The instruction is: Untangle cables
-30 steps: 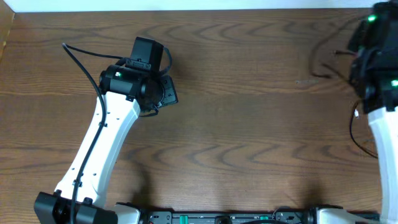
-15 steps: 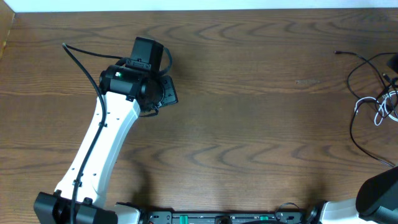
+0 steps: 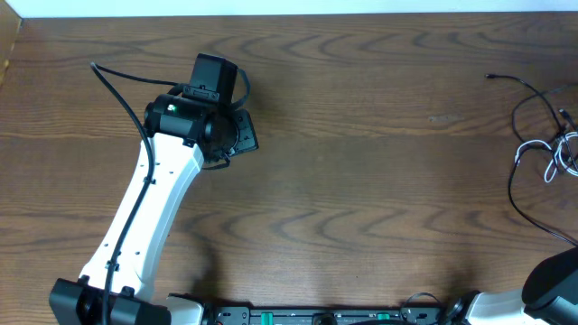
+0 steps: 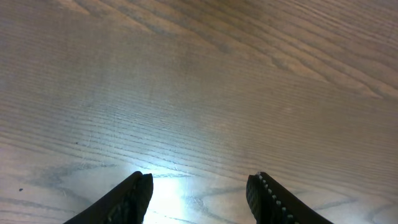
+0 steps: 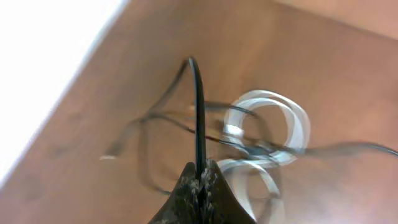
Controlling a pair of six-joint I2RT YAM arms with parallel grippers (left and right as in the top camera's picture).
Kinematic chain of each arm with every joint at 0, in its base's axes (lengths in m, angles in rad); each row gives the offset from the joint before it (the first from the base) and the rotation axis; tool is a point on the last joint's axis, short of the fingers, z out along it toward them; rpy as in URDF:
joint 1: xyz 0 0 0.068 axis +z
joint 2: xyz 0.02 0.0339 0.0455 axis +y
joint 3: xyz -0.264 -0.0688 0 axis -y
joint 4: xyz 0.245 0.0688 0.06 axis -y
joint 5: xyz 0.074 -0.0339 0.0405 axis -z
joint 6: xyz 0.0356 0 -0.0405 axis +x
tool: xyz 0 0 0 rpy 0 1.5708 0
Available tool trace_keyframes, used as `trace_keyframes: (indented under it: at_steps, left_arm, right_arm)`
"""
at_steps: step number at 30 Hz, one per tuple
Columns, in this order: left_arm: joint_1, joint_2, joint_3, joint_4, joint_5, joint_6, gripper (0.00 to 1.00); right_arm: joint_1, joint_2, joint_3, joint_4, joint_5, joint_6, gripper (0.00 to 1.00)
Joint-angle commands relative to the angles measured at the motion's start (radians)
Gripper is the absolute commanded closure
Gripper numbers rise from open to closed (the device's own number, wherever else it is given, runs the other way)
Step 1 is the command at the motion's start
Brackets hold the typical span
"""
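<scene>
Left arm (image 3: 149, 208) reaches from bottom left up into the upper left, left gripper (image 4: 199, 183) with fingers parted. Right arm (image 3: 551, 280) barely pokes into the bottom right corner, right gripper (image 5: 200, 177) pinched tight on a black cable (image 5: 198, 112).

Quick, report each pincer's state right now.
Left pincer: open, holding nothing.
Right pincer: shut on the black cable.

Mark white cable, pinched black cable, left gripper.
white cable (image 5: 302, 127), right wrist view, loop's right edge.
black cable (image 5: 198, 118), right wrist view, straight middle stretch.
left gripper (image 4: 199, 183), left wrist view, midway between fingertips.
</scene>
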Motion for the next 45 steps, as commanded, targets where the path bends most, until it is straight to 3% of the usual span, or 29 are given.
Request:
trace_keyframes:
  at_steps: [1, 3, 8, 15, 21, 26, 32, 40, 43, 45]
  left_arm:
    - [0.003, -0.006, -0.014, -0.006, -0.003, -0.001, 0.46]
    - [0.003, -0.006, -0.014, -0.006, -0.003, -0.001, 0.46]
    - [0.003, -0.006, -0.014, -0.006, -0.003, -0.001, 0.46]
    - [0.003, -0.006, -0.014, -0.006, -0.003, -0.001, 0.46]
    - [0.003, -0.006, -0.014, -0.006, -0.003, -0.001, 0.46]
    - [0.003, -0.006, -0.014, -0.006, -0.003, -0.001, 0.46]
    - [0.003, -0.006, -0.014, -0.006, -0.003, -0.001, 0.46]
    - [0.003, -0.006, -0.014, -0.005, -0.003, -0.001, 0.46]
    - [0.003, -0.006, -0.014, -0.006, -0.003, -0.001, 0.46]
    - [0.003, -0.006, -0.014, -0.006, -0.003, -0.001, 0.46]
  right_arm:
    - [-0.002, 0.004, 0.003, 0.136, -0.426, -0.077, 0.99]
    - [0.0, 0.003, 0.003, 0.256, -0.59, -0.073, 0.99]
    - [0.027, -0.006, 0.003, 0.575, -0.846, 0.117, 0.99]
    - [0.044, -0.007, 0.003, 0.79, -0.863, 0.238, 0.99]
    - [0.043, -0.007, 0.003, 0.593, -0.637, 0.238, 0.99]
    - [0.043, -0.006, 0.003, 0.245, -0.2, 0.262, 0.99]
    - [0.031, -0.006, 0.003, 0.058, 0.137, 0.294, 0.99]
    - [-0.016, -0.006, 0.003, -0.011, 0.167, 0.317, 0.99]
    - [-0.015, -0.006, 0.003, 0.005, 0.045, 0.314, 0.99]
    - [-0.011, -0.006, 0.003, 0.088, -0.216, 0.226, 0.99]
